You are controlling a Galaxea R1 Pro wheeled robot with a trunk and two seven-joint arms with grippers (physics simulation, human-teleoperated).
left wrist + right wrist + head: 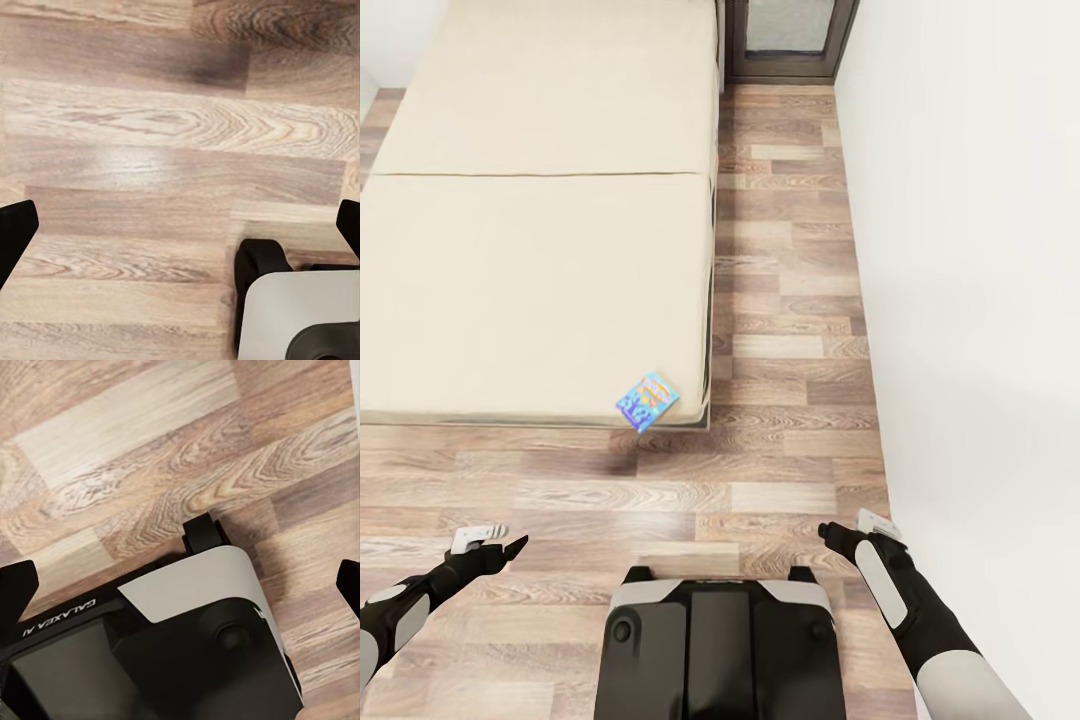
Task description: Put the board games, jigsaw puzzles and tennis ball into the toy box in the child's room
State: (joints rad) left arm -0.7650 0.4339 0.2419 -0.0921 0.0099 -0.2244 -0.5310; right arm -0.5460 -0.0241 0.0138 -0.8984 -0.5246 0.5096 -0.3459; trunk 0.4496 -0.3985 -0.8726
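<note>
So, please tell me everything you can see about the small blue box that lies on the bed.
The blue game box is small, flat and rectangular, and looks like printed cardboard. Its cover is bright blue with yellow, orange and purple marks too blurred to read. It lies flat, turned at an angle, on the beige mattress, at the corner nearest the robot and close to both edges. Only the mattress touches it. It looks closed and whole.

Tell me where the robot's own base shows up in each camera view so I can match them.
Head view: the base sits at bottom centre.
Left wrist view: one pale corner of it lies over the planks.
Right wrist view: its dark and white top covers much of the picture.
Shared landmark: the wood plank floor.
</note>
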